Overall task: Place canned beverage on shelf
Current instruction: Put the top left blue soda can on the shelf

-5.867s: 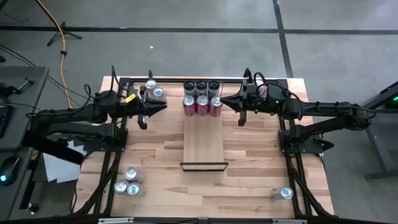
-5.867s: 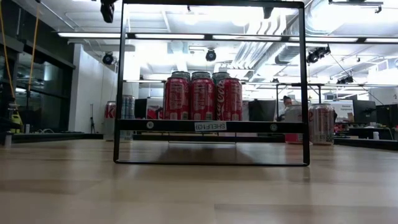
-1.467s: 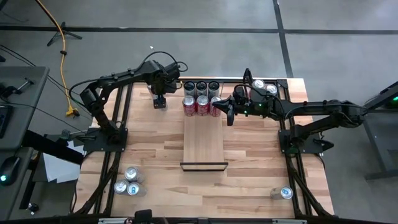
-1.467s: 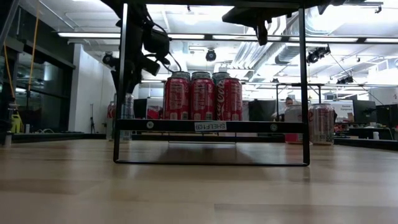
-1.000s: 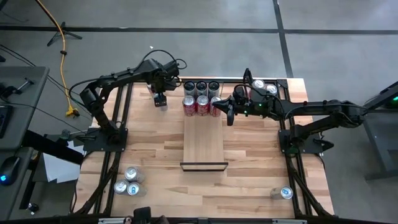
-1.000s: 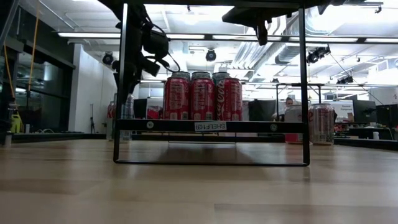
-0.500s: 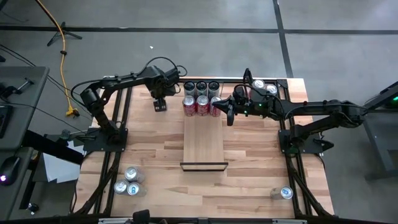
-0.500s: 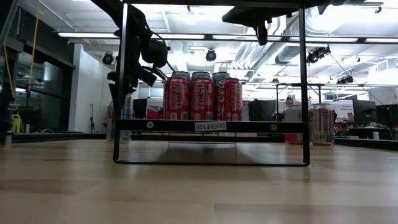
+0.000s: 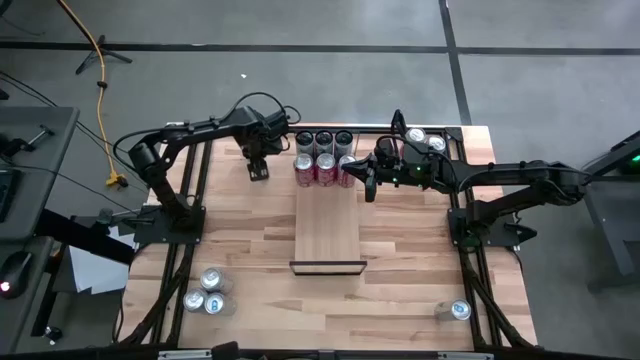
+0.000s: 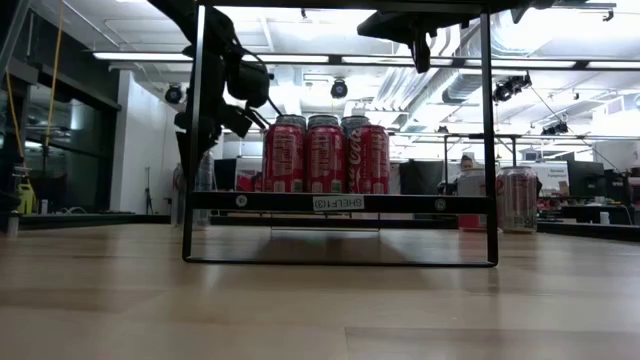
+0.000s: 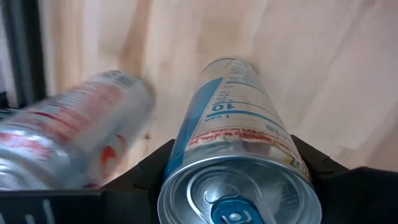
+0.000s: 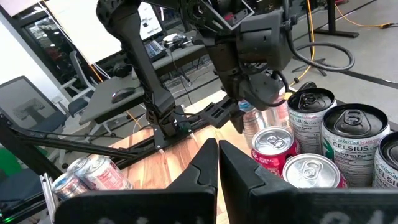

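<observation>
A: Non-task items on the wooden tabletop (image 9: pixel 400 260)?
B: 3 silver cans (image 9: pixel 206 293) clustered near one front corner; 1 silver can (image 9: pixel 455 311) near the other. Yellow cable (image 9: pixel 98 60) on the floor.

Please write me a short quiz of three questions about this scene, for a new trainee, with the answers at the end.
1. True or false: the right gripper is shut.
2. How many cans stand on the shelf?
3. Where is the left gripper?
A. at a blue-printed can beside the shelf
B. above the red cans on the shelf
C. over the near end of the shelf

Key: 1 true; 2 six; 3 A.
</observation>
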Action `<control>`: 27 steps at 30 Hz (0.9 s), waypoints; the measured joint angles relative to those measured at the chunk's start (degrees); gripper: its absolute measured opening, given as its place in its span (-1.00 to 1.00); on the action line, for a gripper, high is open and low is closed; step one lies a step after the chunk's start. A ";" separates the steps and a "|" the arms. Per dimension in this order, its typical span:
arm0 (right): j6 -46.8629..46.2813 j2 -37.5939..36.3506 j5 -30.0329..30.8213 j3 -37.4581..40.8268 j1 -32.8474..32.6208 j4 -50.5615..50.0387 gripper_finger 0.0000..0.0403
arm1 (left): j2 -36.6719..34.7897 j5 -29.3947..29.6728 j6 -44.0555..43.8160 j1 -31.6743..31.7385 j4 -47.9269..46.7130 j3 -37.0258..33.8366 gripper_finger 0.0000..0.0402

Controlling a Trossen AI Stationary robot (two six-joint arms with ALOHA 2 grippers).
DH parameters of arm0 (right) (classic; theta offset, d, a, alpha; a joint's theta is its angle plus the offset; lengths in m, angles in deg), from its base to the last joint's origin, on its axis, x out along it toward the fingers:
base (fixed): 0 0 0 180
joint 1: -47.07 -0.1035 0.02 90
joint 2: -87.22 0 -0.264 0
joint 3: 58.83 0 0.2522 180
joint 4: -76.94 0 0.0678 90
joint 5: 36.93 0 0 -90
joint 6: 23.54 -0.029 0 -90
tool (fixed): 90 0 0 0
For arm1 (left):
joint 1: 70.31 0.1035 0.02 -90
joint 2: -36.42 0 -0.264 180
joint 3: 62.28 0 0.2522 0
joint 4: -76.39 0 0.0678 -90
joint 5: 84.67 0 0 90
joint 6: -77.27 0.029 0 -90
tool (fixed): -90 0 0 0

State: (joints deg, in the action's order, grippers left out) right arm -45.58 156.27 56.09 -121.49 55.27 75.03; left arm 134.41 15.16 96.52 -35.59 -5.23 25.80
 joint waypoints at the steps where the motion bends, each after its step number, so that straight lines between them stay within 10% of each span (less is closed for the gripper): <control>1: 0.00 0.00 0.00 0.01 0.00 0.00 -1.00 | -0.34 -0.33 -0.83 -0.25 -0.77 -0.04 -0.10; 19: 0.05 -0.02 0.00 0.00 0.00 0.00 -1.00 | -9.44 -8.21 -34.90 -17.74 -22.15 15.41 -0.10; 27: 0.04 -0.02 0.00 0.00 0.00 0.00 -1.00 | -2.35 -5.18 -24.53 -28.47 -22.12 23.12 -0.10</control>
State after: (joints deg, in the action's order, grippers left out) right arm -45.53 156.25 56.09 -121.49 55.27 75.03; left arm 132.06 9.98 71.99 -64.05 -27.35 48.93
